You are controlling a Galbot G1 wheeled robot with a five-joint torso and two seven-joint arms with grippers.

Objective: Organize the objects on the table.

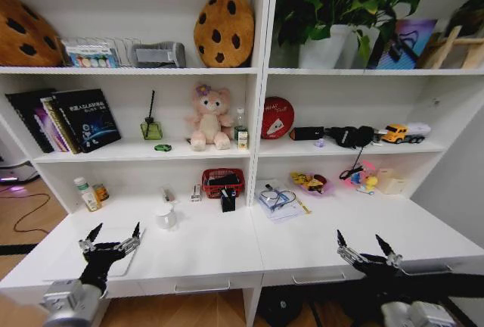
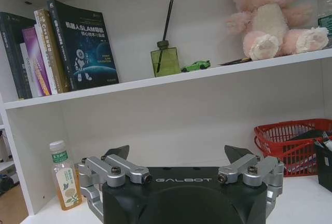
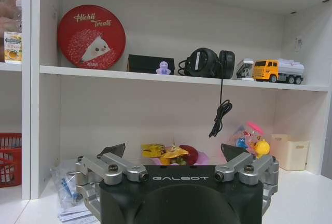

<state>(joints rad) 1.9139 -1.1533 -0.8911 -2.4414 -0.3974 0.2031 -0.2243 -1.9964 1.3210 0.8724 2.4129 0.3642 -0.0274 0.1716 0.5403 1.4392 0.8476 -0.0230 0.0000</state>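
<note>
The table (image 1: 227, 255) carries a flat white board (image 1: 125, 260) directly beneath your left gripper (image 1: 115, 234). Both it and the right gripper (image 1: 364, 244), farther along the table's front edge, are released and empty.

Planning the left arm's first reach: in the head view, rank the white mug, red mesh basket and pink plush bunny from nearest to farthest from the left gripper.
1. White mug: on the desk, just beyond the left gripper, toward its right.
2. Red mesh basket: farther back, against the shelving.
3. Pink plush bunny: farthest, up on the shelf above.
</note>
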